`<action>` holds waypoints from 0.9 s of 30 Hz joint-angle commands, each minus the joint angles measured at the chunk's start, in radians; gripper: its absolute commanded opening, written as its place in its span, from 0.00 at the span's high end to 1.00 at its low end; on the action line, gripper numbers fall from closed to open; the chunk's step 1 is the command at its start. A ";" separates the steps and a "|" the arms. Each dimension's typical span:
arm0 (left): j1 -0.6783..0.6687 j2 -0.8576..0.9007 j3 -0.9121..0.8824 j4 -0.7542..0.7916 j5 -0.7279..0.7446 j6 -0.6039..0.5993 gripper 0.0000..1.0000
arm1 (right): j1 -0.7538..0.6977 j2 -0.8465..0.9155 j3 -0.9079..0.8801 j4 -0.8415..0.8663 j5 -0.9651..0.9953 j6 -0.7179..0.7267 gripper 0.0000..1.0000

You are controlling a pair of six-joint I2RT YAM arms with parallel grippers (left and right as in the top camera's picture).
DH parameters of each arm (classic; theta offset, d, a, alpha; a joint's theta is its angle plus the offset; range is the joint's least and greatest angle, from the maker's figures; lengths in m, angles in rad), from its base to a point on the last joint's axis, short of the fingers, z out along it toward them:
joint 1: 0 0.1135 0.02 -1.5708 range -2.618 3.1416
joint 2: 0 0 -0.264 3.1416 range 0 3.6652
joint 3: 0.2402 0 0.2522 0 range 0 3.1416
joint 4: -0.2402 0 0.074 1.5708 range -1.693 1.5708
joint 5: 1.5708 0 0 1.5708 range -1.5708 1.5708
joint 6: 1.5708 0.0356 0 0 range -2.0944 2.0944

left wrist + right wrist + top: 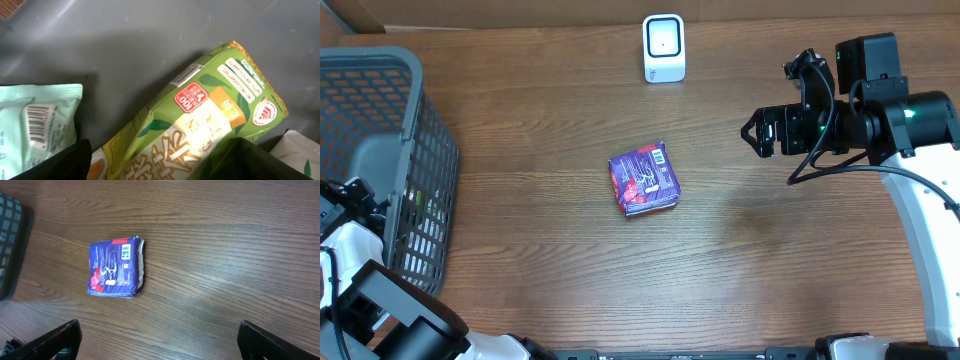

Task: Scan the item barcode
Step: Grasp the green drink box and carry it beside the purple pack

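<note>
Plainly, a red "100" badge point(190, 97) on the green pouch point(160, 137).

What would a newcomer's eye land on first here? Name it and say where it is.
The purple packet stands out first, lying alone in the middle of the table with its barcode label facing up. Next come the white scanner at the far edge and the grey basket on the left. The left wrist view shows a green packet inside the basket.
</note>
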 commanded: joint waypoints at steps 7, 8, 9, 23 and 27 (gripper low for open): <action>-0.007 0.042 -0.129 -0.020 -0.006 -0.090 0.31 | 0.006 -0.006 0.026 0.006 -0.002 -0.004 0.00; -0.007 0.042 -0.129 -0.023 -0.006 -0.111 0.34 | 0.006 -0.006 0.026 0.006 -0.002 -0.004 0.00; -0.007 0.042 -0.129 -0.026 -0.005 -0.146 0.41 | 0.006 -0.006 0.026 0.006 -0.002 -0.004 0.00; -0.008 0.039 -0.029 -0.036 0.054 -0.258 0.91 | 0.006 -0.006 0.026 0.011 -0.002 -0.004 0.00; -0.008 0.039 0.151 -0.176 0.174 -0.293 0.93 | 0.006 -0.006 0.026 0.017 -0.002 -0.001 0.00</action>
